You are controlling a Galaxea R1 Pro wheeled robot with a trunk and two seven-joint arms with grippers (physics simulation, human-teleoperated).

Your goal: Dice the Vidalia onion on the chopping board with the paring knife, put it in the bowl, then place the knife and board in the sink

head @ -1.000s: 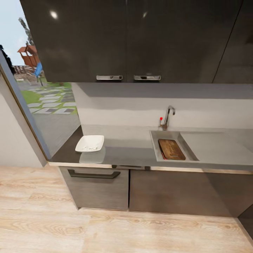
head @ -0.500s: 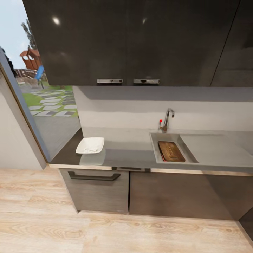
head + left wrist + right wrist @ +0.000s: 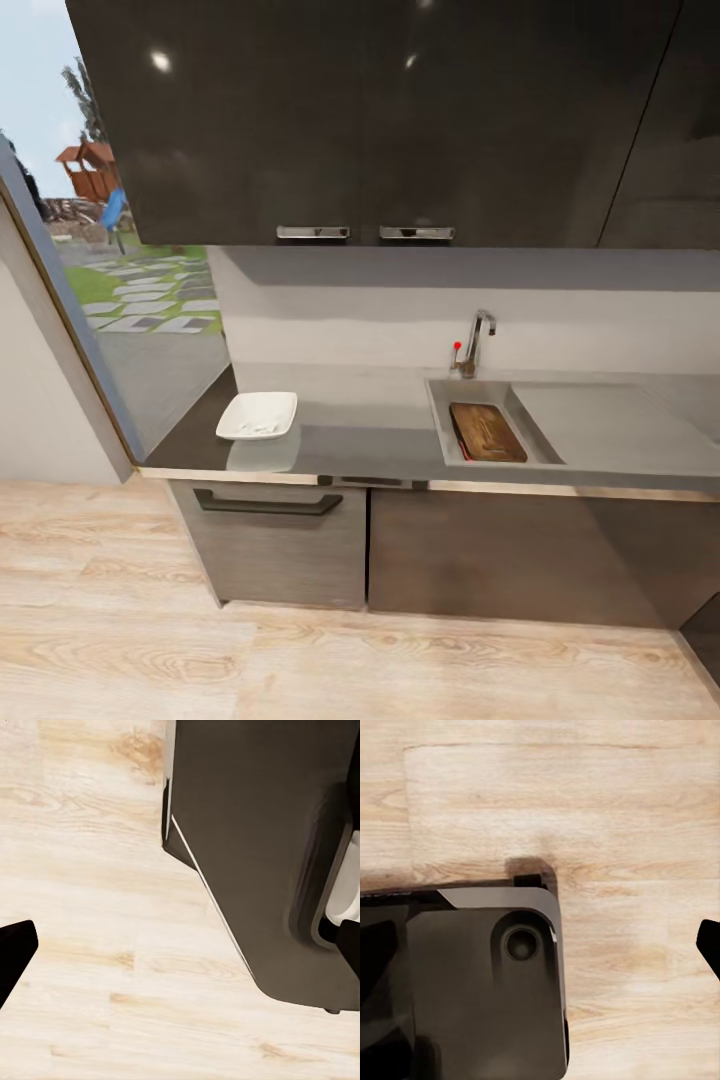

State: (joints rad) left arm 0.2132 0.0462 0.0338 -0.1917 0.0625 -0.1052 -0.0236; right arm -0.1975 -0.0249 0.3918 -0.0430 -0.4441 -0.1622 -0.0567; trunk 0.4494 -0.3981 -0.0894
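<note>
head: chopping board (image 3: 487, 432) lies flat in the sink (image 3: 445, 425), a red sliver of the paring knife (image 3: 459, 438) at its left edge; bowl (image 3: 258, 414) with pale onion bits (image 3: 262, 428) on countertop (image 3: 370, 425) | left wrist: left gripper's fingertip (image 3: 13, 952) over wooden floor (image 3: 97, 945), beside robot base (image 3: 255, 855); jaw state unclear | right wrist: right gripper's fingertip (image 3: 710, 943) above floor, base (image 3: 480, 982); cannot tell jaws
</note>
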